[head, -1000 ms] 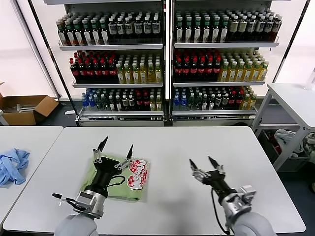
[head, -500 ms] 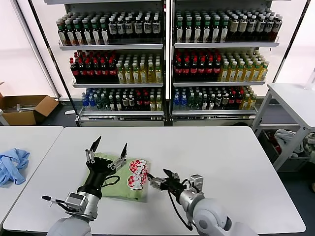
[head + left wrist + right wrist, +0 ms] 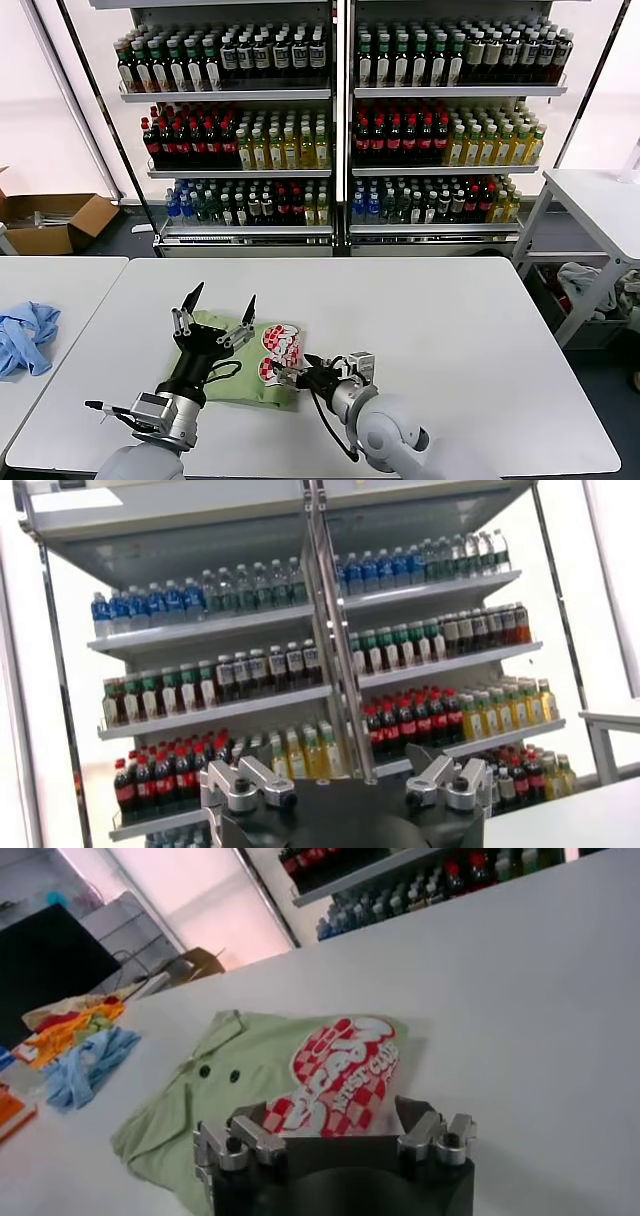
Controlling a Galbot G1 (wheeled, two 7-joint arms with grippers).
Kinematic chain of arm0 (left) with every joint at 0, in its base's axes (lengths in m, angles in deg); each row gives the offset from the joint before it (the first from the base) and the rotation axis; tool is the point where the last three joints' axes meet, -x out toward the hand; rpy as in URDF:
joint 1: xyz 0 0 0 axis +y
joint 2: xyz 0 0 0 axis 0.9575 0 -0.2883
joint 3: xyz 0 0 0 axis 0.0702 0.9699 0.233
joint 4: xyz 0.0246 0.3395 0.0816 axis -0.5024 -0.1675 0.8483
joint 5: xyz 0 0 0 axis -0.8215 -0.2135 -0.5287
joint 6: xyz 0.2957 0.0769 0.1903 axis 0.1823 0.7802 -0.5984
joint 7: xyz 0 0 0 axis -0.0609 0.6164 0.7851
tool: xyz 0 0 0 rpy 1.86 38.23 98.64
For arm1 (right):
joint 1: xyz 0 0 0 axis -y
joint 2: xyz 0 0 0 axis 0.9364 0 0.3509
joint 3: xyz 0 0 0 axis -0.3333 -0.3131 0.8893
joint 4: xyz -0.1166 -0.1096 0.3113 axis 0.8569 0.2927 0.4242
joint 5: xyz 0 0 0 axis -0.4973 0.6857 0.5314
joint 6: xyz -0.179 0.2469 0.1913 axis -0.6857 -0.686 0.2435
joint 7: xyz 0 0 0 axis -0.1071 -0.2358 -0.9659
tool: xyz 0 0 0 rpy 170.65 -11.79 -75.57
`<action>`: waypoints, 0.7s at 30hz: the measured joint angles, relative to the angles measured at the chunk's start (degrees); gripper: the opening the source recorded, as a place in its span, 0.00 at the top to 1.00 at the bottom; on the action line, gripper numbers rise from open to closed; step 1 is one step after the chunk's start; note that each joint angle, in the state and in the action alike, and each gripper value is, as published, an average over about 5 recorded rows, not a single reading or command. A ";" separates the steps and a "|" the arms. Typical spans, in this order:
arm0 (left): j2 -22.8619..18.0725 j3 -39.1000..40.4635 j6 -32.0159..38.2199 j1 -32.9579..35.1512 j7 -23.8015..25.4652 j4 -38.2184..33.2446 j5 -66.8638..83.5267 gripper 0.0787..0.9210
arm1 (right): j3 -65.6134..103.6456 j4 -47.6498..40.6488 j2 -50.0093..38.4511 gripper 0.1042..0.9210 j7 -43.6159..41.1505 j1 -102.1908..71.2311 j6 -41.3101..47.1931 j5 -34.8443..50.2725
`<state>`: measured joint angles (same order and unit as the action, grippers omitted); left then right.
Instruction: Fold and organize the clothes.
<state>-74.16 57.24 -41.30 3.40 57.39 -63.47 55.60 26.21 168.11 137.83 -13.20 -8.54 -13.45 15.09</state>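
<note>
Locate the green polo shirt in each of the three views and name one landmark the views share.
Head view: the green polo shirt lies folded on the white table, lower left of centre, beneath the raised left gripper.
Left wrist view: not in it.
Right wrist view: it fills the middle, just beyond the right gripper.
Shared landmark: the bottle shelves.

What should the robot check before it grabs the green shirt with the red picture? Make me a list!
1. Green polo shirt lies folded on the white table: ok.
2. Right gripper is at the shirt's printed edge: ok.
3. Right fingers open, ready to grab: ok.
4. Left gripper is raised above the shirt, fingers open, not holding cloth: ok.
5. Right fingers already touching fabric: cannot tell.
6. Light blue garment is on the other table, out of the way: ok.
</note>
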 measured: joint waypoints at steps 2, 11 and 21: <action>-0.05 -0.05 -0.09 0.10 0.01 -0.01 0.04 0.12 | -0.19 -0.98 0.73 0.12 0.04 0.35 0.17 -0.01; -0.25 -0.15 -0.54 0.47 0.14 -0.01 0.28 0.12 | -0.78 -4.50 3.35 0.12 -0.17 1.63 0.30 -0.83; -0.35 -0.15 -1.23 0.51 0.48 0.02 1.15 0.12 | -1.05 -6.32 4.27 0.36 -0.24 1.84 0.44 -1.31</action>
<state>-74.52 57.08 -42.53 3.91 57.88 -63.45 56.75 25.15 161.79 142.10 -13.45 -6.70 -13.01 13.78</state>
